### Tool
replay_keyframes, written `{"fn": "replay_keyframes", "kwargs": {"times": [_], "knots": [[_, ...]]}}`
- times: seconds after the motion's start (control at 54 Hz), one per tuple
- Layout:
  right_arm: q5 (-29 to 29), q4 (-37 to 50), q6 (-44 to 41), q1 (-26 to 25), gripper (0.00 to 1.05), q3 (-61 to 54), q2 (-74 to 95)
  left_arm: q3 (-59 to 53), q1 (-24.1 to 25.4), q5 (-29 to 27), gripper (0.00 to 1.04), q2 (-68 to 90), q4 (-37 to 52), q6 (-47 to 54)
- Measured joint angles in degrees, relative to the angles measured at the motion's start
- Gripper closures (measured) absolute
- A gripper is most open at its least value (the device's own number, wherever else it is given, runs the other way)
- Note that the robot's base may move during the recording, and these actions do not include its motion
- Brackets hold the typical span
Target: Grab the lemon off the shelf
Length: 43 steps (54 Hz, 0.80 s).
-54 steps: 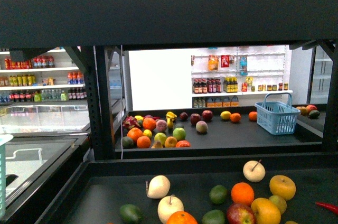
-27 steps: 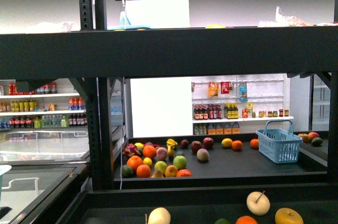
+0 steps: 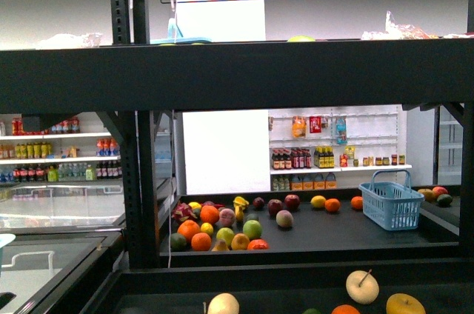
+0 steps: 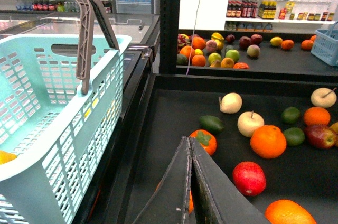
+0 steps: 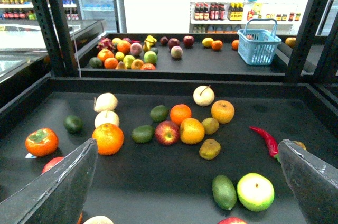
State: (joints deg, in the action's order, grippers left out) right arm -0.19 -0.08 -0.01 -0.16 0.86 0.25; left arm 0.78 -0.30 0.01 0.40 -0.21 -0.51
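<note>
Search step, before any reach. The left gripper [image 4: 191, 142] has its jaws pressed together and empty; the right gripper [image 5: 187, 145] has its jaws spread wide, also empty. I judge the lemon [image 3: 318, 201] to be the yellow oval on the shelf's [image 3: 296, 69] far tier, with an orange [image 3: 332, 204] at its 3 o'clock. The next move calls for a long reach forward. A yellow sliver [image 3: 301, 37] above the upper lip is too cut off to identify.

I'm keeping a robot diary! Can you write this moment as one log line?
left gripper: shut, empty | right gripper: open, empty | shelf: fruit on dark tier, none grasped | teal basket: beside shelf
</note>
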Motion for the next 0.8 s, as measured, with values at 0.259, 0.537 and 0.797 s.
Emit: {"fn": "replay_keyframes", "kwargs": {"times": [0.259,0.537,0.797], "knots": [[0.02,0.0,0.0,0.0,0.02,0.0,0.0,0.0,0.0,-0.02,0.93,-0.09,0.0,0.0],[0.0,0.0,0.0,0.0,0.02,0.0,0.0,0.0,0.0,-0.04,0.45,-0.09,0.0,0.02],[0.0,0.0,0.0,0.0,0.02,0.0,0.0,0.0,0.0,-0.02,0.07,-0.09,0.0,0.11]]}}
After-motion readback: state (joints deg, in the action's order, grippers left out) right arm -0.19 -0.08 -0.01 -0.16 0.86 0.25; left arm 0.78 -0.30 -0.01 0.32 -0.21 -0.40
